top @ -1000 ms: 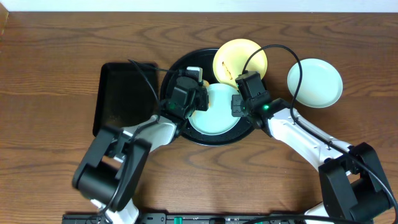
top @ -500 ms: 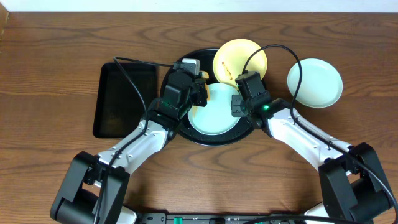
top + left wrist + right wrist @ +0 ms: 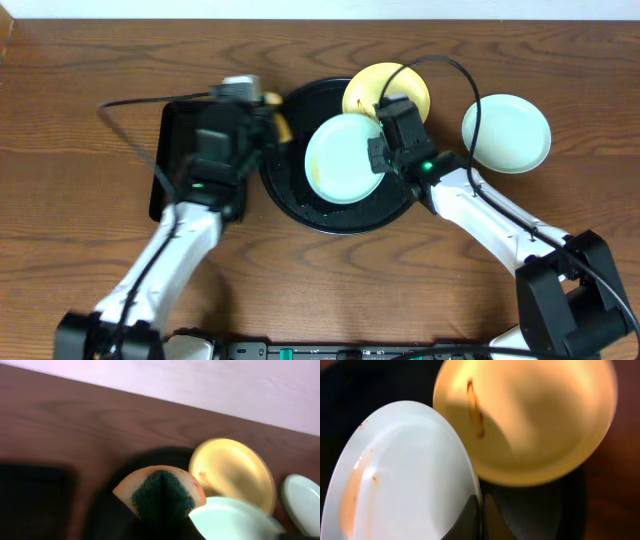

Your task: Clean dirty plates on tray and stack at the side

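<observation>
My right gripper [image 3: 378, 152] is shut on the right rim of a pale mint plate [image 3: 342, 158], holding it tilted above the round black tray [image 3: 300, 208]. In the right wrist view the fingers [image 3: 472, 517] pinch that plate [image 3: 405, 475], which bears orange-brown smears on its left part. A yellow plate [image 3: 395, 85] with a brown streak [image 3: 476, 407] rests on the tray's back right rim. A second mint plate [image 3: 506, 133] lies on the table to the right. My left gripper [image 3: 266, 118] is shut on a yellow and green sponge [image 3: 160, 492] by the tray's left edge.
A rectangular black tray [image 3: 185, 160] lies left of the round tray, under my left arm. Cables arc over both arms. Brown wood tabletop [image 3: 90, 110] surrounds the trays, and a pale wall runs along the table's far edge.
My left arm has swung left off the mint plate, taking the sponge to the tray's left edge. My right gripper has raised and tilted the mint plate.
</observation>
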Tool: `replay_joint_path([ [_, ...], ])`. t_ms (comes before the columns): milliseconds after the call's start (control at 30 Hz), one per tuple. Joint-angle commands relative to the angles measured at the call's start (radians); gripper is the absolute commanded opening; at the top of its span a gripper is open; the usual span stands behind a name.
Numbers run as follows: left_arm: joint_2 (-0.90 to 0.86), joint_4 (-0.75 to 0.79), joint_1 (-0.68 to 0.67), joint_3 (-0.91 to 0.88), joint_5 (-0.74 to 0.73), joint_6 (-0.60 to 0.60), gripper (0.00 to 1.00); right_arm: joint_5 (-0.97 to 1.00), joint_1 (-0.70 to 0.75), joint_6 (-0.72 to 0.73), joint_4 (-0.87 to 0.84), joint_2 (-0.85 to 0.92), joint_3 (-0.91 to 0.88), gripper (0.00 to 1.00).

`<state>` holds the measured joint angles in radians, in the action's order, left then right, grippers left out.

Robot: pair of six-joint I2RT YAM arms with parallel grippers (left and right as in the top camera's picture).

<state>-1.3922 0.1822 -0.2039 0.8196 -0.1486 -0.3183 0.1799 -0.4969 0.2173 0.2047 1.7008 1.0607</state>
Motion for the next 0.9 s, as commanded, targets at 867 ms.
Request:
replay_joint_path([
  [867, 0.007, -0.382, 0.337, 0.009, -0.309, -0.016, 0.08, 0.867, -0.362, -0.764, -0.428, -0.011, 0.126, 0.01],
])
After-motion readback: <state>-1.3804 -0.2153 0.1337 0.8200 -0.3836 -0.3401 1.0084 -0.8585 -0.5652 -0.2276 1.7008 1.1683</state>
